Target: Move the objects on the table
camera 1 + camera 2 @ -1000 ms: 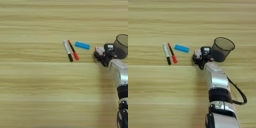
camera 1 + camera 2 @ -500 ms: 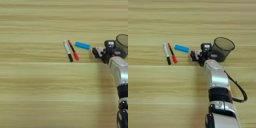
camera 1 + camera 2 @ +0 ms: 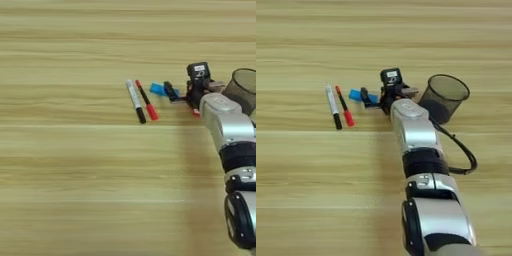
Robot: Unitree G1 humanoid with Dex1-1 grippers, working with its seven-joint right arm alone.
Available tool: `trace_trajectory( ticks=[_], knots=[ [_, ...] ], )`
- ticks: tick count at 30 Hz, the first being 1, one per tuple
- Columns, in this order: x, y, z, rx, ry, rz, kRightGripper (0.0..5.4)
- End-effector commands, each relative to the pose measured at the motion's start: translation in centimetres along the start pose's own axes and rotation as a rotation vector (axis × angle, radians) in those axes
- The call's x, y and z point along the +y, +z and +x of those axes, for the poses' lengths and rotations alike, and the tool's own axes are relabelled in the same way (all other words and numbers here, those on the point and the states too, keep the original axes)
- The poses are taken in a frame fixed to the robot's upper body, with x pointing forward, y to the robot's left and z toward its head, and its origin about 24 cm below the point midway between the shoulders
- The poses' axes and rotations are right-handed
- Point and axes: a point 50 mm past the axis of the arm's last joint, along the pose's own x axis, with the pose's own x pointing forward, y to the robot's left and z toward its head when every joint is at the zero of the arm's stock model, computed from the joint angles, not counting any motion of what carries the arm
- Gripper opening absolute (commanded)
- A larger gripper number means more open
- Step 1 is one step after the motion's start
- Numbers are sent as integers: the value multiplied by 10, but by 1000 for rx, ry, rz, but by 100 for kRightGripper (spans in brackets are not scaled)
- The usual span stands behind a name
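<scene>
A white marker with a black cap point(image 3: 135, 100) and a slim red marker point(image 3: 146, 100) lie side by side on the table point(image 3: 65, 165). Just to their right is a blue block point(image 3: 355, 94). My right gripper point(image 3: 378, 86) is open right over it. One black finger point(image 3: 365, 95) lies across the block's right part, and the other finger point(image 3: 391, 76) sticks out to the right, toward the cup. Of the small white-and-red box, only a red sliver point(image 3: 195, 112) peeks from under my wrist.
A dark mesh cup point(image 3: 445, 97) stands upright just right of the gripper, close to the silver forearm point(image 3: 413, 132). A black cable point(image 3: 466, 157) loops off the arm's right side. Bare wood lies left of and behind the markers.
The gripper has moved left from beside the cup and the small box to the blue block. Its fingers have spread, and the arm now covers the box. The markers have not moved.
</scene>
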Motion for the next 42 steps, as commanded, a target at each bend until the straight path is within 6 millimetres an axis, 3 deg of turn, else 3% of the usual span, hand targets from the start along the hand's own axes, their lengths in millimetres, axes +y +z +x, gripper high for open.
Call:
trace_trajectory(
  ticks=[1,8,23,42],
  knots=[
    [-2,57,14,-151,-18,-76,538],
    [2,59,26,-134,-67,-191,538],
    [4,59,33,-100,-73,-191,538],
    [24,26,35,63,52,-418,538]
  ],
)
